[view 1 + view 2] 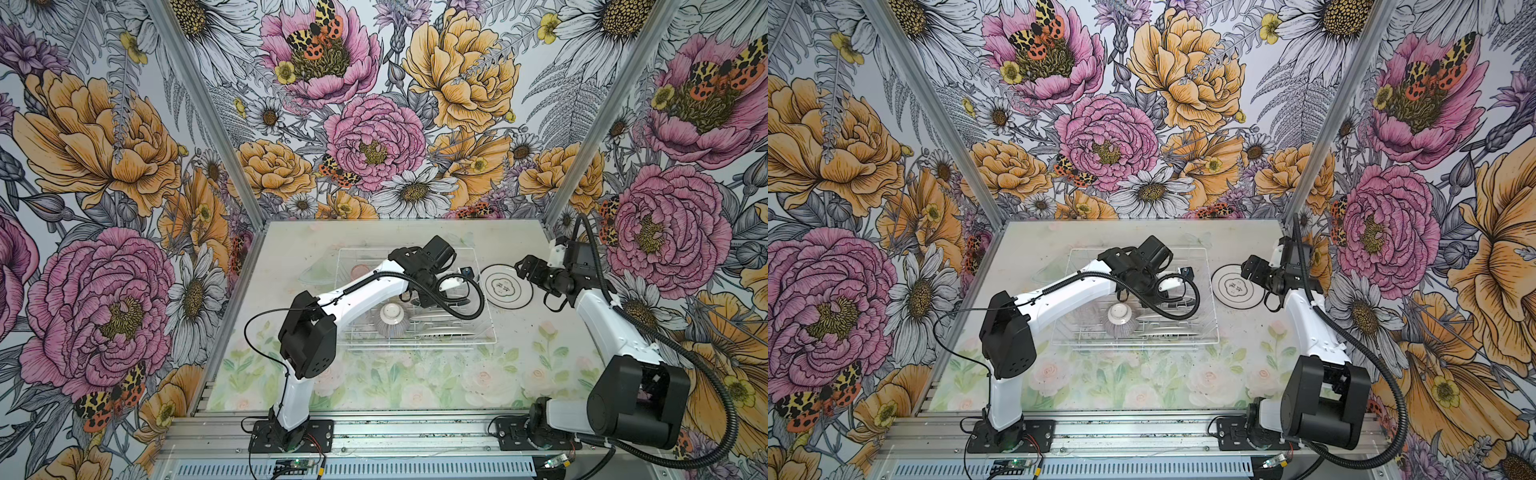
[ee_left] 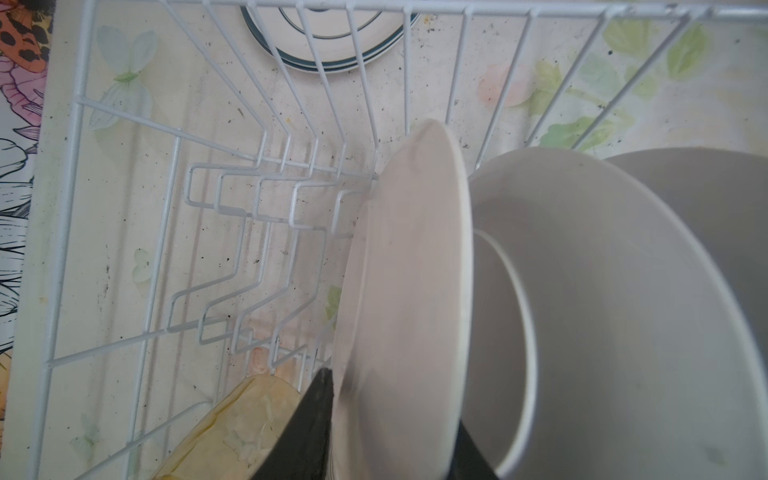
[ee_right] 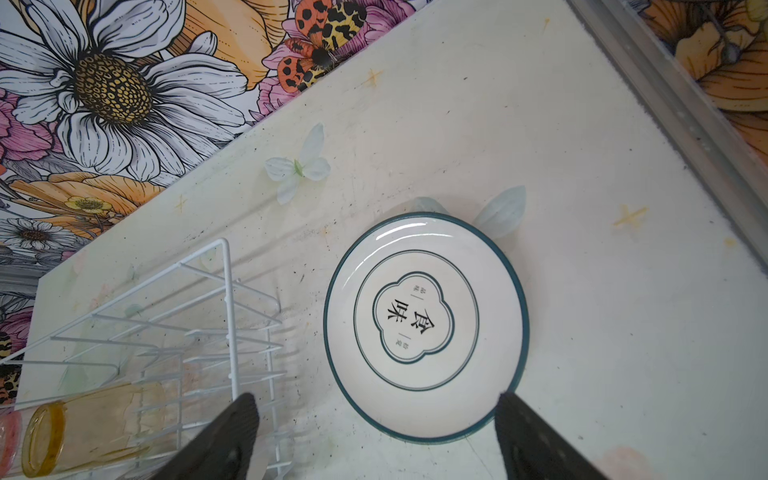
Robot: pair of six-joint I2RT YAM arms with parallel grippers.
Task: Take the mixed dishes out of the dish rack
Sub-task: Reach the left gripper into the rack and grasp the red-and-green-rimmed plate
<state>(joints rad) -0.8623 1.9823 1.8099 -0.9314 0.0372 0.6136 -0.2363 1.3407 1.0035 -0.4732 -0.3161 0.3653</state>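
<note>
The white wire dish rack (image 1: 492, 332) (image 1: 1214, 332) stands mid-table. A ribbed grey-purple bowl (image 1: 390, 321) lies upside down in it beside white plates (image 1: 436, 328) standing on edge. My left gripper (image 2: 395, 399) reaches down into the rack and is closing on the rim of the rearmost standing plate (image 2: 407, 270), one finger on each face. Two more plates (image 2: 602, 311) stand in front of it. An amber tumbler (image 2: 232, 428) (image 3: 83, 428) lies next to the gripper. My right gripper (image 3: 376, 399) (image 1: 525, 266) hangs open above a teal-rimmed plate (image 3: 426, 328) (image 1: 505, 286) lying flat on the table right of the rack.
A pink tumbler (image 1: 358, 271) sits at the rack's back left. Something clear and faint (image 1: 316, 274) lies on the table left of the rack. The floral walls and metal posts (image 3: 685, 104) close in the table; its front strip (image 1: 415, 382) is bare.
</note>
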